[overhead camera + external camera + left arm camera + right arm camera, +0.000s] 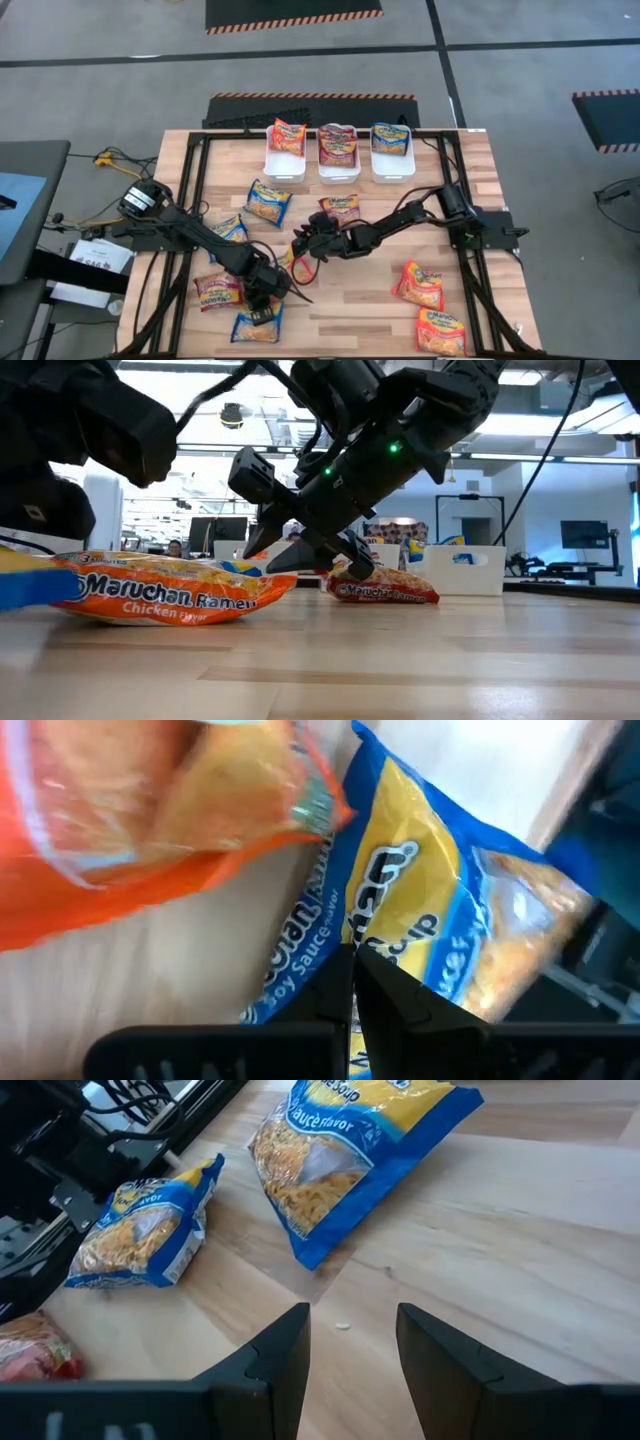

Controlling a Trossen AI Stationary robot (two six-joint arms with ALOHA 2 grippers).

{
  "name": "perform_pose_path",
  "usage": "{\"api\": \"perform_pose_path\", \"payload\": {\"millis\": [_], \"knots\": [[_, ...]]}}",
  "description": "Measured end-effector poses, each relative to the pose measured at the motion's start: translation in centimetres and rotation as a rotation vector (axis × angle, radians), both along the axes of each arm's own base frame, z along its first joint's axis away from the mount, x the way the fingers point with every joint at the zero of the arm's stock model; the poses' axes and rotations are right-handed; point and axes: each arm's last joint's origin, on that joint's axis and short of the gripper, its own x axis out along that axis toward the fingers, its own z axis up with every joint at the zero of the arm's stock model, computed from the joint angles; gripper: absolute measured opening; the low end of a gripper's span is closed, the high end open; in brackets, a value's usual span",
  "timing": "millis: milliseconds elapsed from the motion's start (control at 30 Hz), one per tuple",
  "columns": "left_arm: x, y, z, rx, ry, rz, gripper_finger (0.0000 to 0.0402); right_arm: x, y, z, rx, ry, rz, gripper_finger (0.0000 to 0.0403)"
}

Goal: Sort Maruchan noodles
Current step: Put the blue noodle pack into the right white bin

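Maruchan noodle packets lie flat about the wooden table. My left gripper [267, 301] is shut on a blue packet [256, 326] near the front edge, beside an orange packet [215, 290]. My right gripper [305, 241] stands open low over bare wood at mid-table, holding nothing. It faces a blue packet [350, 1160] and a second blue one [140, 1230]. A maroon packet [340, 208] lies just beyond it. Two more orange packets [420, 285] lie at the front right. My left gripper has its shut fingers [330, 985] on the blue packet's printed face, near the long edge that bears the flavour print [300, 945]. A thin strip of yellow wrapper shows in the slit between the fingers. They come from above, slanting down. Whether the packet is lifted I cannot tell.
Three white bins [338, 170] stand in a row at the far edge, holding an orange, a maroon and a blue packet. Black frame rails [195, 180] run along the table's left and right sides. Bare wood [350, 300] lies between the two arms toward the front.
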Motion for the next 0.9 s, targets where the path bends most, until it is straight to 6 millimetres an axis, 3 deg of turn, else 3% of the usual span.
{"api": "perform_pose_path", "payload": {"millis": [267,533,767,900], "knots": [[-0.1,-0.1,0.1,-0.016,0.000,-0.022,0.0000,0.1,0.1,0.0,0.023,-0.001,0.029,0.0175],[-0.5,-0.8,0.1,-0.025,-0.015,-0.087,0.0000,0.7,2.2,1.3,0.328,-0.086,0.460,0.0175],[-1.2,-1.3,0.9,-0.012,-0.046,-0.127,0.0000,0.1,5.3,3.2,0.305,-0.164,0.547,0.0175],[-1.8,-1.3,2.0,0.000,-0.071,-0.135,0.0000,-0.4,5.1,4.7,0.238,-0.143,0.535,0.0175]]}}
